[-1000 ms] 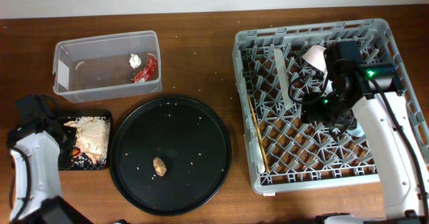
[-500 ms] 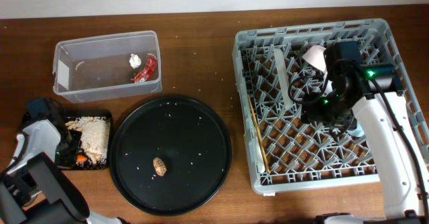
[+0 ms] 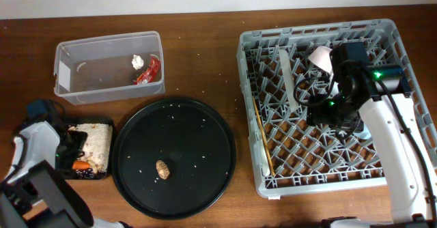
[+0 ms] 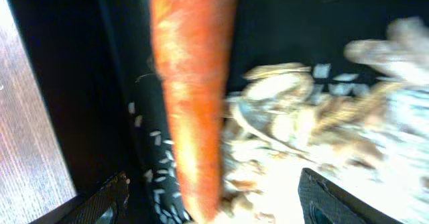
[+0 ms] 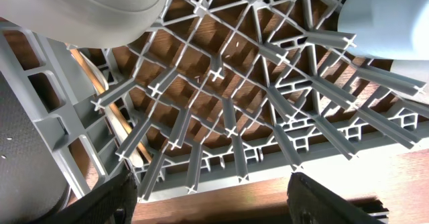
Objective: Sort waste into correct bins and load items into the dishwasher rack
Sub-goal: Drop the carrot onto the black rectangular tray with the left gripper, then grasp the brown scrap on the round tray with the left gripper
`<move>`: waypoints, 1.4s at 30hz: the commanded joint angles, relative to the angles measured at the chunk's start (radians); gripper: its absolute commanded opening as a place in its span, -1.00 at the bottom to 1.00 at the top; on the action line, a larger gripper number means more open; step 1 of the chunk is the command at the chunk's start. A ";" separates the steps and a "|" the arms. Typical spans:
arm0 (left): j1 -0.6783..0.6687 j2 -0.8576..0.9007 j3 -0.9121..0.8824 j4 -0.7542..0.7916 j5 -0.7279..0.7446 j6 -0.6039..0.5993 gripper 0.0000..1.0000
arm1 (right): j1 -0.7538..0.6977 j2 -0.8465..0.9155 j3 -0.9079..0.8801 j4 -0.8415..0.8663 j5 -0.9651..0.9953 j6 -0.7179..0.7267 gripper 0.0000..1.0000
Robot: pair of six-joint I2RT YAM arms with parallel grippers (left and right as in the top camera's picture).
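Your left gripper (image 4: 218,200), jaws spread, straddles a smooth tapered carrot (image 4: 191,96) lying beside flaky crumbs (image 4: 301,130) in the black tray (image 4: 295,16). Only overhead shows its rectangle. Your right gripper (image 5: 224,197), spread, overhangs the ribbed grey rack (image 5: 216,71).

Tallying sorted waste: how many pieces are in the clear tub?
2: red wrapper and white paper wad, side by side near the right end of the clear tub; none seems hidden.

Left arm (image 3: 31,146) sits at the far left, wrist tipped down; left gripper (image 4: 214,207) has its fingers spread wide, clamping nothing; right arm (image 3: 392,132) extends from the near right, wrist angled down; right gripper (image 5: 214,197) fingers apart, empty.
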 commanded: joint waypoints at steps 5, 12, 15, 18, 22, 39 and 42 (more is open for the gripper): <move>-0.204 -0.239 0.061 -0.135 0.100 0.116 0.61 | -0.008 0.000 -0.003 -0.002 0.009 0.000 0.50; -0.602 -0.240 0.002 -0.307 0.131 0.130 0.75 | -0.008 0.000 -0.003 0.001 0.009 0.000 0.49; -0.730 -0.240 -0.066 -0.248 0.173 0.130 0.84 | -0.008 0.000 -0.003 0.001 0.009 0.000 0.49; -0.786 -0.240 -0.135 -0.187 0.212 0.129 0.86 | -0.008 0.000 -0.003 0.000 0.009 0.000 0.50; -0.795 -0.239 -0.203 -0.119 0.230 0.129 0.87 | -0.008 0.000 -0.003 -0.001 0.009 0.000 0.49; -0.795 -0.234 -0.377 0.119 0.207 0.130 0.45 | -0.008 0.000 -0.003 -0.003 0.009 0.000 0.50; -0.795 -0.234 -0.394 0.130 0.207 0.130 0.08 | -0.008 0.000 -0.003 -0.003 0.009 0.000 0.49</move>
